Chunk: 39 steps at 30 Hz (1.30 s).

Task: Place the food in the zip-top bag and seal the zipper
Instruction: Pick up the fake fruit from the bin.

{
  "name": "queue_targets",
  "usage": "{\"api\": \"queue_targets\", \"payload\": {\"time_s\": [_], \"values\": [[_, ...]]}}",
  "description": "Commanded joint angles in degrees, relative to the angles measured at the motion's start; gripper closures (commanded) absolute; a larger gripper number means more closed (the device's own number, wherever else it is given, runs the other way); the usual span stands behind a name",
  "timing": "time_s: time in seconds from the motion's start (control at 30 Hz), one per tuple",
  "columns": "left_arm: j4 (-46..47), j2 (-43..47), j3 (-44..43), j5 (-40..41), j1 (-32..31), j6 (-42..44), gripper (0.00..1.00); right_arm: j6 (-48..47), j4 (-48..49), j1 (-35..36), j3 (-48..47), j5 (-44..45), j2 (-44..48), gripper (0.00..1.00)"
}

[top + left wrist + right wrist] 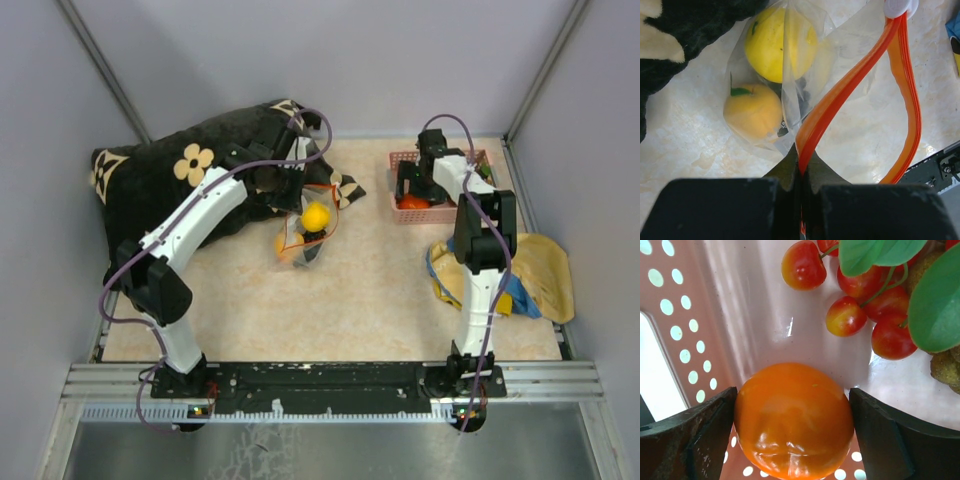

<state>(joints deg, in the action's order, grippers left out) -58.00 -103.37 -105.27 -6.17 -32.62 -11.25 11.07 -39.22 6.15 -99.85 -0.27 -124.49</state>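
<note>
My left gripper (802,162) is shut on the orange-red zipper (840,90) of the clear zip-top bag (850,60), whose mouth gapes in a loop. Inside the bag lie a yellow fruit (772,42) and an orange fruit (752,111). From above, the bag (300,245) hangs under the left gripper (295,195) at mid-table. My right gripper (792,400) is down in the pink basket (680,315), open, its fingers close against both sides of a red-orange fruit (792,420). Red-yellow cherries (860,300) with green leaves lie just beyond it.
A black cushion with cream flower marks (170,180) fills the back left, right beside the bag. The pink basket (440,215) stands at the back right. A yellow-and-blue cloth (530,275) lies crumpled at the right edge, close to the right arm.
</note>
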Motion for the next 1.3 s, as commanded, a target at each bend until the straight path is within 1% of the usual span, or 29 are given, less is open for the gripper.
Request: {"api": "queue_targets", "payload": {"time_s": [0.0, 0.07, 0.2, 0.33, 0.7, 0.87, 1.0, 1.13, 1.27], "values": [[1.78, 2.90, 1.28, -1.19, 0.28, -0.70, 1.00, -1.59, -1.44, -0.27, -0.38, 2.33, -2.56, 0.18], [1.96, 3.16, 1.69, -1.50, 0.21, -0.79, 1.00, -1.69, -0.82, -0.27, -0.04, 2.30, -0.99, 0.24], [2.53, 3.51, 2.49, -1.65, 0.27, -0.88, 1.00, -1.84, 1.59, -0.29, 1.85, 2.76, 3.95, 0.34], [2.86, 3.62, 2.75, -1.82, 0.27, -0.89, 1.00, -1.77, 3.04, -0.28, 3.15, 4.11, 8.54, 0.38], [3.68, 3.36, 2.54, -1.91, 0.27, -0.53, 1.00, -2.40, 4.76, -0.26, 6.96, 4.89, 21.61, 0.39], [3.97, 3.31, 2.44, -2.02, 0.28, -0.44, 1.00, -2.68, 6.44, 0.67, 10.39, 0.79, 28.75, 0.39], [4.19, 3.01, 2.34, -2.38, 0.28, -0.55, 1.00, -2.65, 7.73, 3.19, 13.17, -0.90, 35.58, 0.39], [4.31, 2.84, 2.10, -2.53, 0.23, -0.53, 1.00, -2.20, 8.05, 7.44, 14.48, -1.43, 40.85, 0.39], [4.04, 2.54, 1.64, -2.25, 0.25, -0.27, 1.00, -0.01, 12.13, 11.85, 17.47, -4.45, 45.73, 0.39]]}}
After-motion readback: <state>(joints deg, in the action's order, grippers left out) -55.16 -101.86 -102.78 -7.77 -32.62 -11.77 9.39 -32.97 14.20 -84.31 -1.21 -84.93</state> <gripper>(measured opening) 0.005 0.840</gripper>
